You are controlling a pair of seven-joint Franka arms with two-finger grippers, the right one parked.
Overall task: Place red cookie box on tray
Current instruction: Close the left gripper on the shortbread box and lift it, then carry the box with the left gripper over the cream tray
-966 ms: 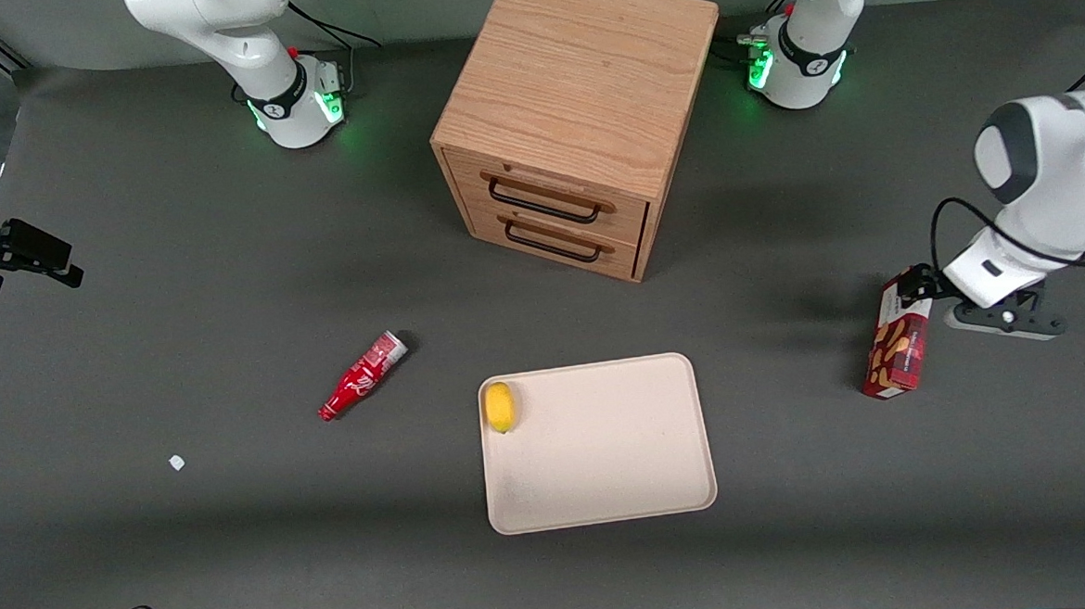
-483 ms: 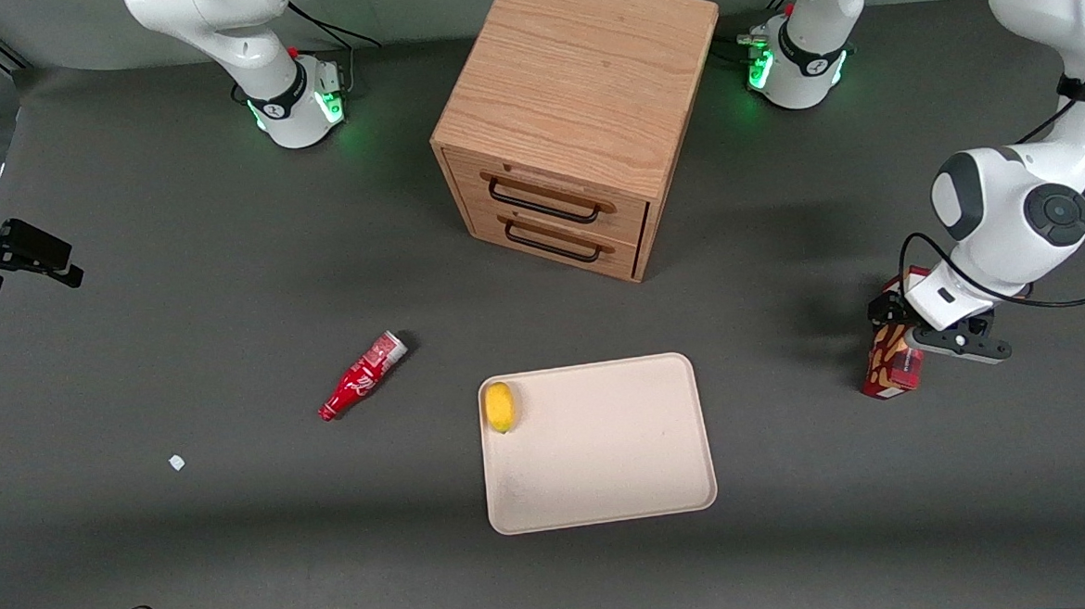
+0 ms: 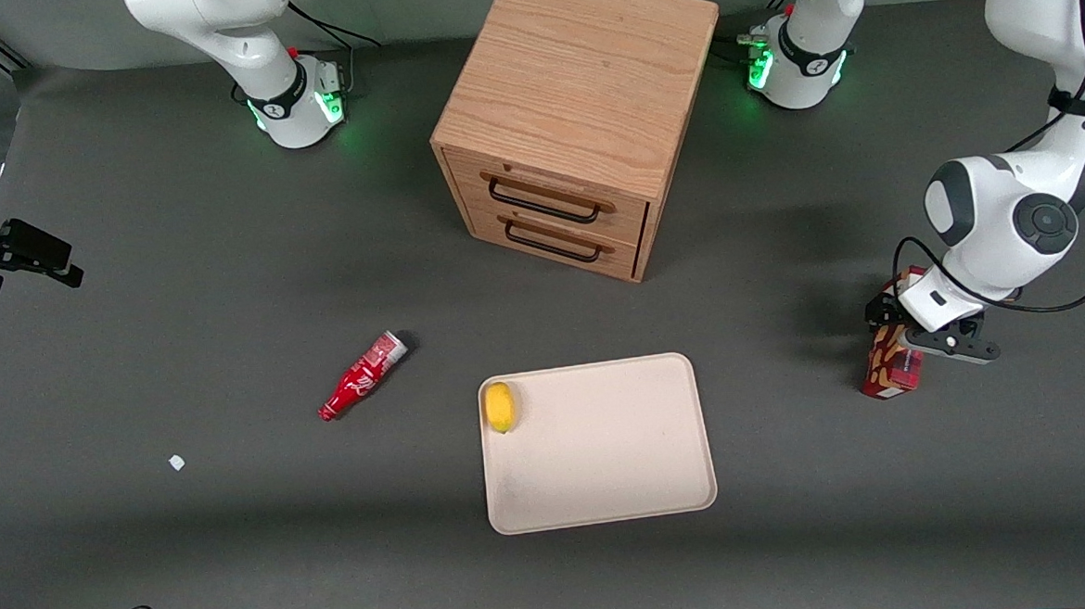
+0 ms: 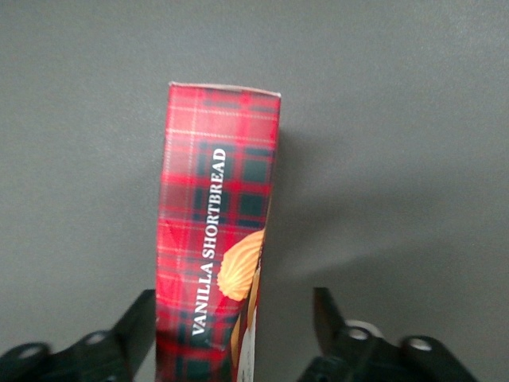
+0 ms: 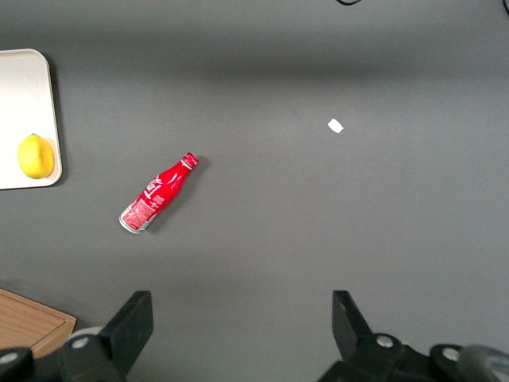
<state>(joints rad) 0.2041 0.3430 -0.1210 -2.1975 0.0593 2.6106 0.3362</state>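
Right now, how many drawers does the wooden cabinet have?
2. The upper drawer sits directly above the lower drawer, both on the wooden cabinet front, each with a dark handle. The gripper straddles the red cookie box, open.

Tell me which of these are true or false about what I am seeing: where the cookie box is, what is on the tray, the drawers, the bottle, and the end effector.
1. The red cookie box lies on the tray. False: it is on the table, toward the working arm's end.
2. A lemon sits on the tray. True.
3. The end effector is open, its fingers astride the box. True.
4. The wooden cabinet has a drawer pulled out. False: both are shut.
5. The red bottle lies on its side. True.
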